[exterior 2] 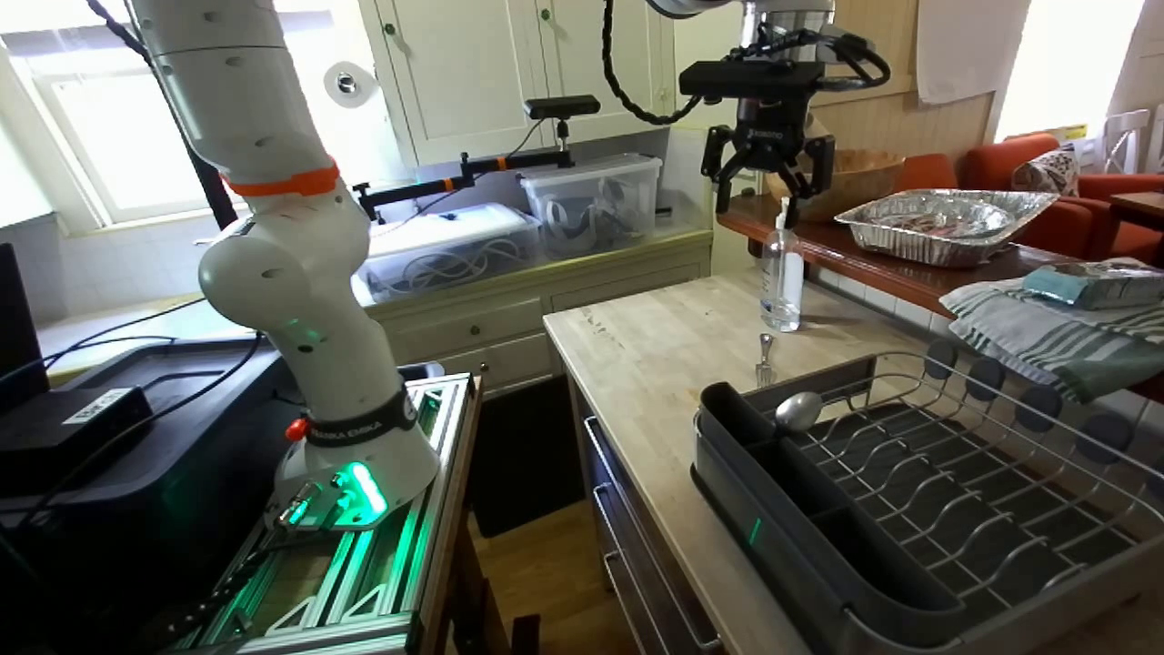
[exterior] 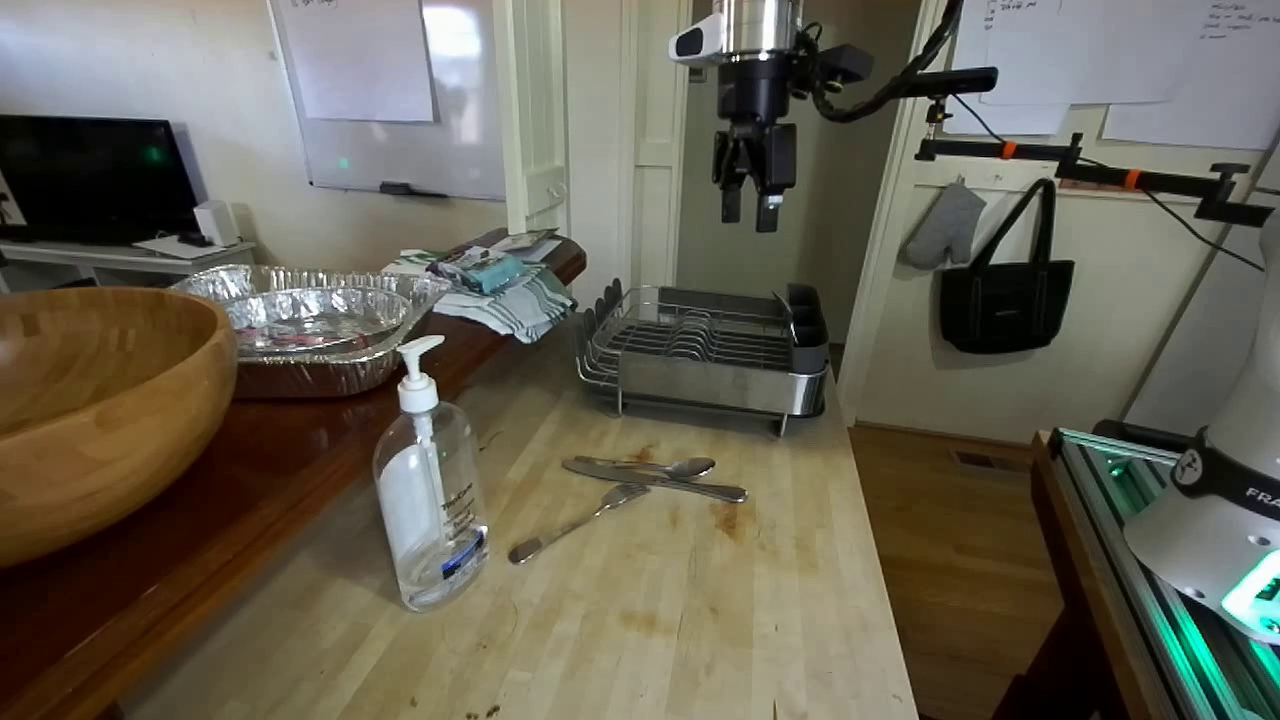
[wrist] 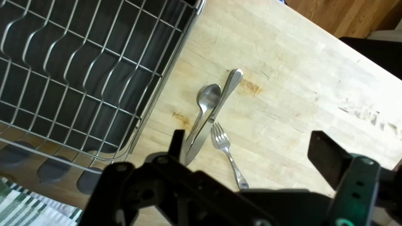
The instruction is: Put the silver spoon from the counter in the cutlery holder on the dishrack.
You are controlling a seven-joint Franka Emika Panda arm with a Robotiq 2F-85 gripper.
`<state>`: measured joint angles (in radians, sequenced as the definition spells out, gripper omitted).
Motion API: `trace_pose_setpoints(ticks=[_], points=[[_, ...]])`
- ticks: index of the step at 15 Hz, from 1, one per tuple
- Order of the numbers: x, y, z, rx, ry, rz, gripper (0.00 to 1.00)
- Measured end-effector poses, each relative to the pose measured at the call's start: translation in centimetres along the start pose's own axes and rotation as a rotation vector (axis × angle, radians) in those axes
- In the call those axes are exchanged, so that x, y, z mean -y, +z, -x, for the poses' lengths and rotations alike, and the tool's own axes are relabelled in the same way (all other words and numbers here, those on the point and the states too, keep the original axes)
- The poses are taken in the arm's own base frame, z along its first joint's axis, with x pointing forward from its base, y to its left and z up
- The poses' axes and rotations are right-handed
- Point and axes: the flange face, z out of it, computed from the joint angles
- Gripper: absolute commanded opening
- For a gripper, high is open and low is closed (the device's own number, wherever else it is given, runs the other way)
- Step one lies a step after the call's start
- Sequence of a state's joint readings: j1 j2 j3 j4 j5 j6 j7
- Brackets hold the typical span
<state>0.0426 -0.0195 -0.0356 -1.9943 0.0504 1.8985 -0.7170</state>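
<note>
The silver spoon (exterior: 692,467) lies on the wooden counter (exterior: 760,610) against a knife, in front of the dishrack (exterior: 700,380). In the wrist view the spoon (wrist: 209,96) lies left of the knife, its handle end partly behind a finger. It is hidden behind the rack in an exterior view. The dark cutlery holder (exterior: 806,350) is on the rack's end. Its compartments show in an exterior view (exterior 2: 759,523), and another spoon (exterior 2: 799,411) leans out of it. My gripper (exterior: 749,215) is open and empty, high above the counter; it also shows there (exterior 2: 757,207) and in the wrist view (wrist: 248,144).
A knife (wrist: 230,83) and a fork (wrist: 230,160) lie close to the spoon. A clear soap bottle (exterior: 435,510) stands on the counter. A wooden bowl (exterior: 110,420), foil trays (exterior: 320,370) and towels (exterior: 520,305) sit on the raised ledge alongside.
</note>
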Motion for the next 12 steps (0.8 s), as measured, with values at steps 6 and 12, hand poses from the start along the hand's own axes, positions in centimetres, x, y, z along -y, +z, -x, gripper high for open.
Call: trace_pose_setpoints(ticks=[6, 12], points=[[1.2, 1.7, -2.4, -0.034, -0.010, -0.041, 1.00], [0.1, 7.0, -5.0, -0.080, 0.071, -0.083, 1.00]])
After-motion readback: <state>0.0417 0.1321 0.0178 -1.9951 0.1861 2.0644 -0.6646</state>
